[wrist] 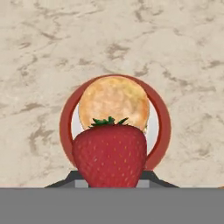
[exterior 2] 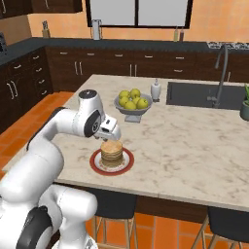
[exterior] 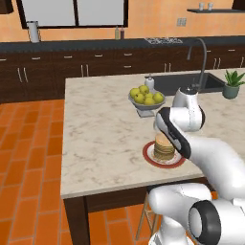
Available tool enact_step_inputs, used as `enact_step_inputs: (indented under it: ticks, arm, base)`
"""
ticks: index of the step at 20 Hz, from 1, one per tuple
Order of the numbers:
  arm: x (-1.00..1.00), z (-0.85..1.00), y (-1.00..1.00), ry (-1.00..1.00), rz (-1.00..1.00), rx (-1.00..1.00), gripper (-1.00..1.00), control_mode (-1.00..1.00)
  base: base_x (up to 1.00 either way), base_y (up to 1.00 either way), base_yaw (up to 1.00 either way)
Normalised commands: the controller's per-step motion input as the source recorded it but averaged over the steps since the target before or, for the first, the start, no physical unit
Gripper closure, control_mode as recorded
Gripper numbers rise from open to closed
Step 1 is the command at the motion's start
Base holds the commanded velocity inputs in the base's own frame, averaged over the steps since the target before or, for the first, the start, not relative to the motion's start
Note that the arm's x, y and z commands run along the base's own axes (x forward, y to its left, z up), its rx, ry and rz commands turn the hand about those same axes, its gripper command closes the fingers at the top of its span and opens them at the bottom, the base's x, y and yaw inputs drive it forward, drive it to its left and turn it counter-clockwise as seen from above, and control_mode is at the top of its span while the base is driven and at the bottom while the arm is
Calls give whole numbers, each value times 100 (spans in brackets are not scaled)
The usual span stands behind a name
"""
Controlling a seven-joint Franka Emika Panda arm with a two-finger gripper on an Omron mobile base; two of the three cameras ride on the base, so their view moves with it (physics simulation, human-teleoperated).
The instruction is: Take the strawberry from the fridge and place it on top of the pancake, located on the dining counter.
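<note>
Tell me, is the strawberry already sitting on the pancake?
No, in the hand view the strawberry sits between the fingers, above the pancake on its plate.

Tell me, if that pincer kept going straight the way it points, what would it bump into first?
Probably the stack of round tan pancakes: the pincer, shut on the red strawberry, points down at it, so the berry likely lands first.

Dining counter (exterior 2: pixel 194 146) bears plate (exterior 2: pixel 95 164) (pancake (exterior 2: pixel 111 151) stack), fruit bowl (exterior 2: pixel 130 108)
</note>
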Motion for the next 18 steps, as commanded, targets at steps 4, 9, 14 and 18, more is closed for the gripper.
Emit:
enact_step_inputs:
  ticks: [4,9,14,18]
  arm:
    - [81,-31,-48,2,25,1,100,-100]
    - [37,-24,-44,9,70,2,100,-100]
    - [-1,-18,-9,2,69,13,100,-100]
    - [-24,-17,7,1,55,2,100,-100]
  base:
    - [0,0,0]
    - [0,0,0]
    - [0,0,0]
    - [0,0,0]
